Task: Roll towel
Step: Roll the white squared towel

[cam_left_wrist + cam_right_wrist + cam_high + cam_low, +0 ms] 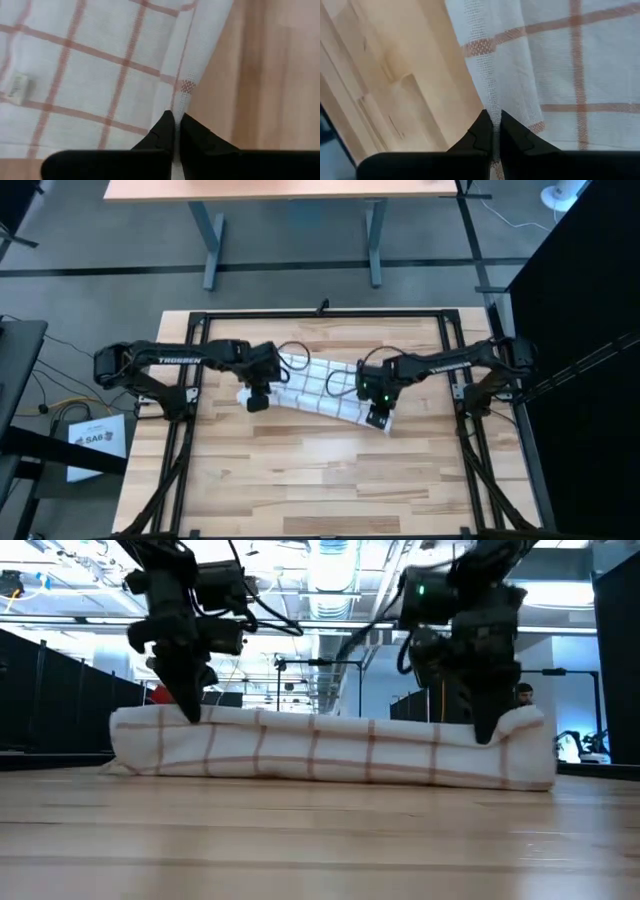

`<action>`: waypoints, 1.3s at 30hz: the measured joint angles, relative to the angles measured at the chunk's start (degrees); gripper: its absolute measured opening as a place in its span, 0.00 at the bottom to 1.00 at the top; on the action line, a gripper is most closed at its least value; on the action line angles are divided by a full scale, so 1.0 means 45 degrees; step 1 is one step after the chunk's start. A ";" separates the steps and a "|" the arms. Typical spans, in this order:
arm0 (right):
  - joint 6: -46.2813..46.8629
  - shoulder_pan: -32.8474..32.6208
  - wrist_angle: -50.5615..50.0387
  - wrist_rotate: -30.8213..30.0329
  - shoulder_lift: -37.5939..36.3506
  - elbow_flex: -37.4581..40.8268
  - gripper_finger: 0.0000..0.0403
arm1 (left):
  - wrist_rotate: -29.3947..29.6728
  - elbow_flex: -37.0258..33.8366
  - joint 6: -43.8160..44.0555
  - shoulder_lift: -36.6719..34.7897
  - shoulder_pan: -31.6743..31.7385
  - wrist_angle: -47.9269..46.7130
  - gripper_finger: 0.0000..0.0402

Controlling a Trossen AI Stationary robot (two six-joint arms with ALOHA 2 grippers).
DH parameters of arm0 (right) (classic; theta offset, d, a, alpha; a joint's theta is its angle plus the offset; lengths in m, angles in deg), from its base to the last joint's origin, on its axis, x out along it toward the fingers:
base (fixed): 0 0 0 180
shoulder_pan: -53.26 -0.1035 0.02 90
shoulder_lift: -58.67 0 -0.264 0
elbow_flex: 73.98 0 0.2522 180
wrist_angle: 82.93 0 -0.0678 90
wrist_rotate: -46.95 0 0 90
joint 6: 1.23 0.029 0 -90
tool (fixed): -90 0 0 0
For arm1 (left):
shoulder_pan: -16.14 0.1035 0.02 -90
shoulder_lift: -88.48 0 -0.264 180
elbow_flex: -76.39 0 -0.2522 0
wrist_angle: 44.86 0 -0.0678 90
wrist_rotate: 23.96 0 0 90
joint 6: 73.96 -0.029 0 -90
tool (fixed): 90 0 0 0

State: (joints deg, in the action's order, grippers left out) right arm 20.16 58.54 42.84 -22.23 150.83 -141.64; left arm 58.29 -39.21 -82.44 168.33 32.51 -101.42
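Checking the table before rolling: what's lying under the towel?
Only the wooden table shows around the towel. Both grippers, left and right, pinch its edge; anything beneath the cloth is hidden.

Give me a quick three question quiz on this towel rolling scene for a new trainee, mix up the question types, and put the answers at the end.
1. True or false: the left gripper is shut on the towel's edge.
2. Multiple choice: in the high view, where is the right gripper? A) parked off the table B) at the towel's right end C) over bare wood near the front edge
3. Fill in: the grid lines on the white towel look ____ in the wrist views.

Key: 1 true. 2 B. 3 reddish-orange.
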 joint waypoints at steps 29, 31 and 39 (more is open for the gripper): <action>-0.3761 0.5938 0.0544 0.1949 0.0000 0.1141 0.10 | -0.0917 0.0751 -0.2324 0.3466 0.2888 0.0877 0.04; -0.3858 0.5976 0.0562 0.1519 0.0000 0.1058 0.17 | -0.0593 0.1009 -0.2390 0.3429 0.2885 0.0552 0.10; -0.4395 0.6319 0.0291 -0.0233 0.0000 0.0987 0.36 | 0.1274 0.2351 -0.2249 0.3283 0.2922 -0.0701 0.32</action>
State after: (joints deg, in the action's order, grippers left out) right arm 0.39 86.97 44.14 -23.28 150.83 -137.20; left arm 64.03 -28.63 -92.56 183.11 45.66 -104.57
